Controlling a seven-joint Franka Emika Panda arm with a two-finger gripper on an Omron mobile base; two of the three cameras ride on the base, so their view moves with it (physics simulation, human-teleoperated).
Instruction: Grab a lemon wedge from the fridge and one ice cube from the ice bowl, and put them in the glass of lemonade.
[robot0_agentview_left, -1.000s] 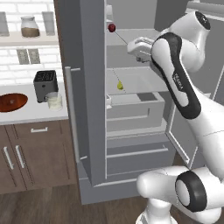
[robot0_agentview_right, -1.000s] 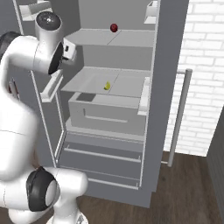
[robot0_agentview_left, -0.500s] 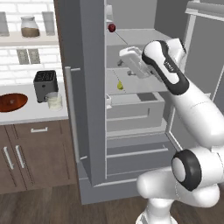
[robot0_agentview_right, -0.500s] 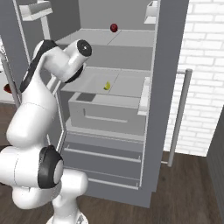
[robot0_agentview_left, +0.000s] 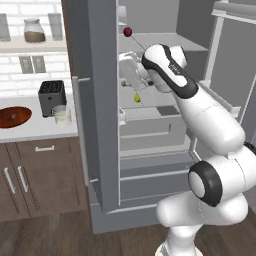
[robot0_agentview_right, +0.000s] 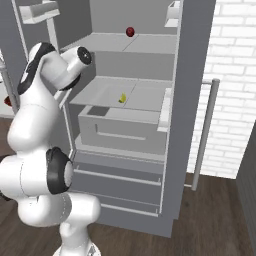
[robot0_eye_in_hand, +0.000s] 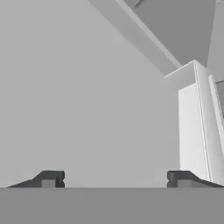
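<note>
One wedge (robot0_agentview_left: 136, 97) sits on the fridge (robot0_agentview_right: 150, 95) shelf well away from your fingers (robot0_eye_in_hand: 113, 179), which stand wide and empty. You're pushing the left fridge door further open, I judge; next, keep pushing it open. Bowl (robot0_agentview_left: 13, 115) and glass (robot0_agentview_left: 62, 115) wait on the desk (robot0_agentview_left: 30, 131), well off left.

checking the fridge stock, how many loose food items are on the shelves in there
2: the lemon wedge on the middle shelf above the drawer, and a small dark red fruit on the shelf above it. The arm and left door hide parts of the fridge, so more may be hidden.
</note>
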